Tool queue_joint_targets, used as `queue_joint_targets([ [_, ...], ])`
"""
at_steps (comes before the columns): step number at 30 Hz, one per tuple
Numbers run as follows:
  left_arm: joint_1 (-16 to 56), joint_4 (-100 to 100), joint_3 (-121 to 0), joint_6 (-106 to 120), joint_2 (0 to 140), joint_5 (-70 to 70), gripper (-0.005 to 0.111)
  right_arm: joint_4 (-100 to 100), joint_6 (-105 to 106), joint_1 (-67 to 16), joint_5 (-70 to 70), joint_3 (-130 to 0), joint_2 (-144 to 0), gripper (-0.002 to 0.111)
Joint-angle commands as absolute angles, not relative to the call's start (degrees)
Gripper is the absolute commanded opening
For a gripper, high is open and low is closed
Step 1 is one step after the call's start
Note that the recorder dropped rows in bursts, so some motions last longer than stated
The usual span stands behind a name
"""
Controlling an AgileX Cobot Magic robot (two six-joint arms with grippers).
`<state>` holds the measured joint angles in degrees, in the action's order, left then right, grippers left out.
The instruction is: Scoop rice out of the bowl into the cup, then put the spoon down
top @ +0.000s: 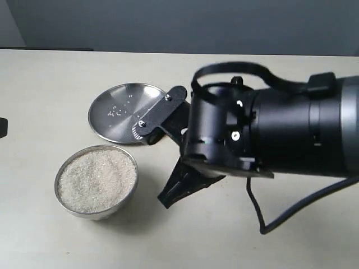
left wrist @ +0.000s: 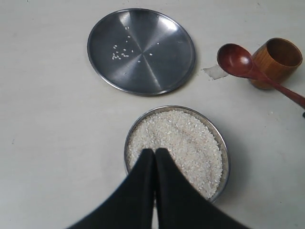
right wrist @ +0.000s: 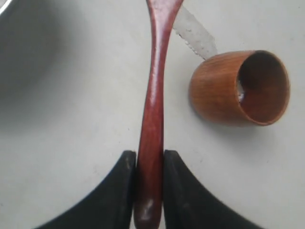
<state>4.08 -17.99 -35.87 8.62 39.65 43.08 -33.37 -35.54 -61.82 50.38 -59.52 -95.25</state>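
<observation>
Right gripper (right wrist: 149,160) clamps the spoon (right wrist: 155,95) by its handle, which points straight ahead past the cup (right wrist: 238,88); the bowl (left wrist: 177,107) of rice (left wrist: 186,138) lies to its left.

You find the rice (top: 96,178) in the bowl (top: 107,211), the plate (top: 126,122) at one o'clock from it, the cup (right wrist: 221,90) just beside the spoon (right wrist: 152,109).

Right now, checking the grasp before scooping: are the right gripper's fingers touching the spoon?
Touching. In the right wrist view the right gripper has both fingers pressed against the spoon handle, no gap either side.
</observation>
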Motion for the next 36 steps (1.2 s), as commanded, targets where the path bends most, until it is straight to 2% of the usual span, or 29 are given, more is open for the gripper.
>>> queue_joint_targets([
  [1, 4.4, -17.9, -36.2, 8.7, 39.7, 42.4, 0.000, -35.7, -47.9, -61.0, 37.2, -52.4, -95.7, -0.001],
  [5, 4.4, -17.9, -36.2, 8.7, 39.7, 42.4, 0.000, -36.0, -54.8, -59.9, 27.3, -47.7, -98.4, -0.001],
  [13, 4.4, -17.9, -36.2, 8.7, 39.7, 42.4, 0.000, -43.9, -63.6, -59.9, 22.9, -47.4, -106.3, -0.001],
  [23, 4.4, -17.9, -36.2, 8.7, 39.7, 42.4, 0.000, -54.8, -76.2, -59.9, 22.7, -47.7, -109.5, 0.000],
  [29, 4.4, -17.9, -36.2, 8.7, 39.7, 42.4, 0.000, -57.0, -78.5, -59.9, 25.1, -47.7, -109.5, 0.033],
  [36, 4.4, -17.9, -36.2, 8.7, 39.7, 42.4, 0.000, -59.0, -83.1, -60.1, 30.6, -47.5, -109.4, 0.036],
])
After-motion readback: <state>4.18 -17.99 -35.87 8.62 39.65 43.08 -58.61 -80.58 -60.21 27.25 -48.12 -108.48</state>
